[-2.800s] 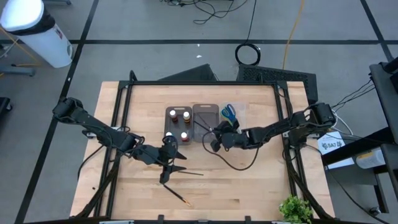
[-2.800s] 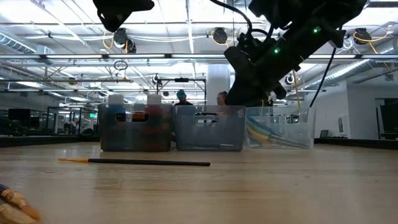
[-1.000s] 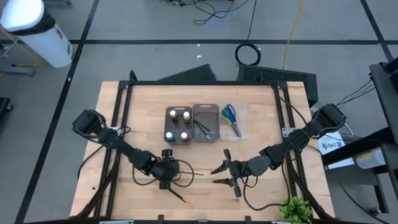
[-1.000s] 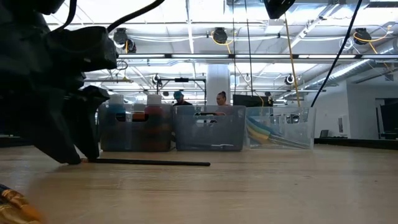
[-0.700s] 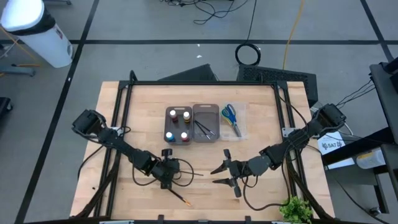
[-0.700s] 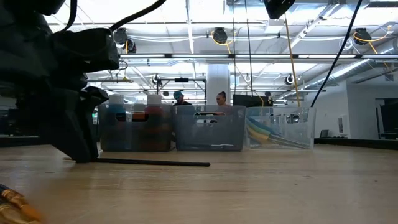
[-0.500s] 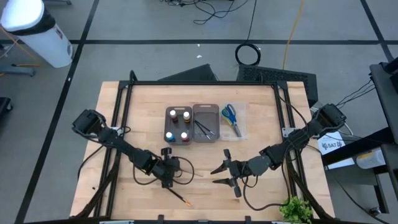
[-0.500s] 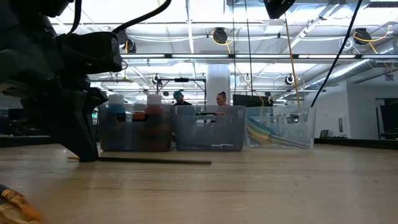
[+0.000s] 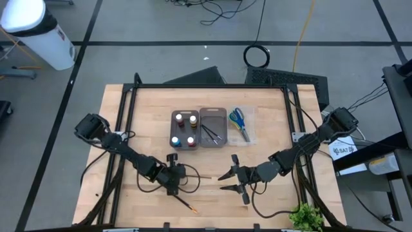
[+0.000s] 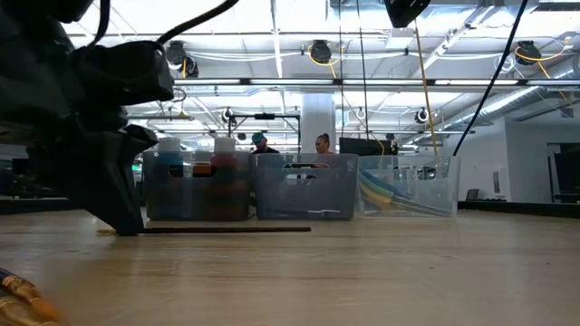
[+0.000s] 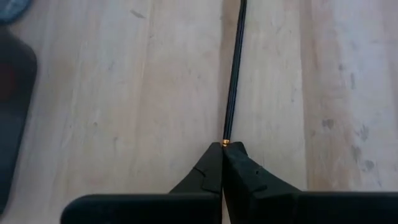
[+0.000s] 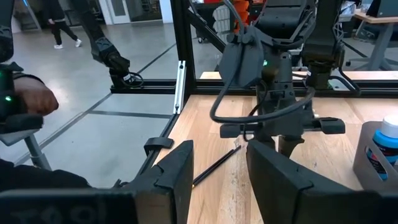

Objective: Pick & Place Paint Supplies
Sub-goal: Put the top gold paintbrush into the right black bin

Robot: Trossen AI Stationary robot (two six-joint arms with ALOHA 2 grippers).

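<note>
Brush point(image 11: 234, 68) lies on the table point(image 9: 277, 129), near-left, its end clamped in the left gripper point(image 11: 222, 155). Right gripper point(image 9: 225, 181) hovers near-centre, jaws parted, holding nothing.

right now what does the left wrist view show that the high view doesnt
Only the left wrist view shows the grip up close: the left gripper is shut on the thin dark brush right at its gold-coloured band, with the handle running straight ahead over bare wood.

Only the high view shows the rest: the paint bottles in their tray, the scissors, a second brush lying loose near the table's front edge, and the right gripper waiting open over the table.

Both show the left gripper low at the wooden table.
</note>
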